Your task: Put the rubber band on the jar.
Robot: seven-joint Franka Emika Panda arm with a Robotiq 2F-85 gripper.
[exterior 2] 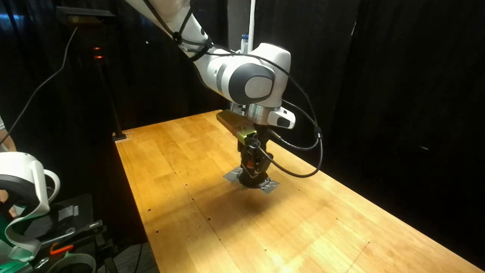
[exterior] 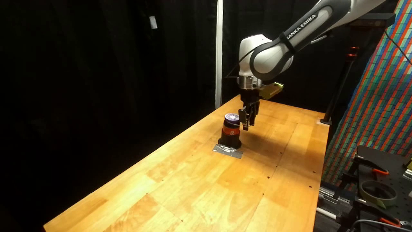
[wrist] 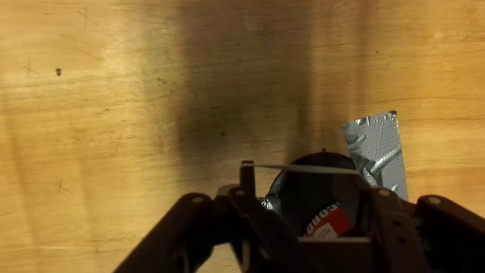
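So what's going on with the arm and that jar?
The Franka arm holds the rubber band stretched between the fingers of its open gripper, right by the upright jar, whose black base is taped to the table. Can't tell whether the band already loops the jar; it's not released yet.

The jar (exterior: 230, 126) carries an orange-red label (exterior: 229, 131), seen in the wrist view as red with white lettering and a pale patch. Its lid (exterior: 232, 117) has a speckled lilac-white top over dark violet sides; the base (exterior: 229, 141) is black. The rubber band (wrist: 322, 169) is off-white and the gripper (exterior: 249, 124) black. The tape (wrist: 379, 151) is silver-grey with a fine woven pattern. The table (exterior: 193, 180) is honey-yellow wood with visible grain, blocks of differing tone and dark dots. The arm (exterior: 272, 59) is white with dark grey trim and white lettering; the wrist housing (exterior: 272, 91) is yellow-green. The curtain (exterior: 106, 80) is black. The cloth (exterior: 376, 112) bears a grid of red, green and blue.
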